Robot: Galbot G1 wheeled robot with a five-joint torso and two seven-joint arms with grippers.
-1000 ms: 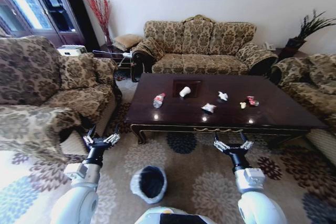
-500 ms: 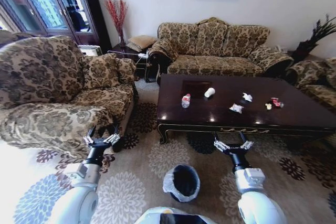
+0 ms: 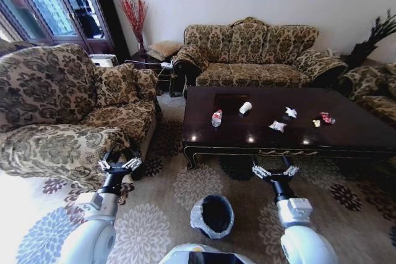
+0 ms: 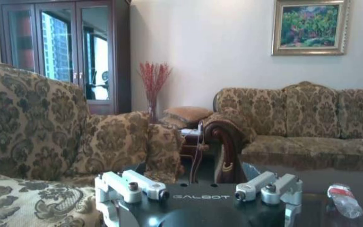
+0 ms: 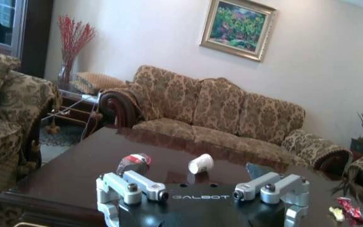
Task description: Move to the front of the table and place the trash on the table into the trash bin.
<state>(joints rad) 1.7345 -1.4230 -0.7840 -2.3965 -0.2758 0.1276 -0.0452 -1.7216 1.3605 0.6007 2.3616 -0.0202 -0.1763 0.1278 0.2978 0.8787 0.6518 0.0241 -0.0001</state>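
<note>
Since a second ago the whole head view has swung: the table (image 3: 346, 137) now sits toward the right and the armchair (image 3: 55, 109) takes up the left, so the base has turned or driven; from half a second ago the shift is slight. The litter has kept its places on the top, and the bin (image 3: 211, 216) now stands on the carpet (image 3: 161, 208) between the two arms, close before the robot.

The left gripper (image 3: 120, 166) hangs above the carpet near the armchair, fingers spread and holding nothing. The right gripper (image 3: 275, 170) hovers just short of the table's front edge, likewise spread and empty.

On the table I count six pieces. One bottle (image 3: 216, 118) lies on its side toward the left end; one cup (image 3: 245, 107) lies tipped behind it, nearer the back edge. Two wrappers follow: one (image 3: 278, 126) mid-table toward the front, one (image 3: 291, 112) farther back. One yellowish scrap (image 3: 317, 123) and one can (image 3: 326, 118) lie almost touching toward the right end. One bin.

All should be light. The bottle is probably slick and apt to roll; take it across the middle of its body. The cup would crush easily, so pinch it gently across its wall. The wrappers are soft and can be nipped anywhere. The can looks stiff but uneven, so grip its flattened sides.
</note>
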